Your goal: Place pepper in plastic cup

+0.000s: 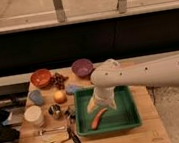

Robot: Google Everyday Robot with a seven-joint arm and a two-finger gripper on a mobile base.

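Pepper (pixel 98 118), slim and orange-red, lies slanted on the floor of a green tray (pixel 134 123) near the middle of a wooden table (pixel 154 133). The gripper (pixel 99 105) hangs over the tray on the end of a pale arm that reaches in from the right. Its fingers are spread and point down well above the upper end of the pepper, holding nothing; they do not touch the pepper. The plastic cup (pixel 35 97), small and light blue, stands well apart from the tray near the left edge of the table. Behind it sits an orange bowl (pixel 41 77), with a dark bunch of grapes (pixel 59 80) beside that and a purple bowl (pixel 82 67) further right. A round orange fruit (pixel 60 96) sits between the cup and the tray. In front of the cup are a white container (pixel 33 115) and a metal cup (pixel 54 111).
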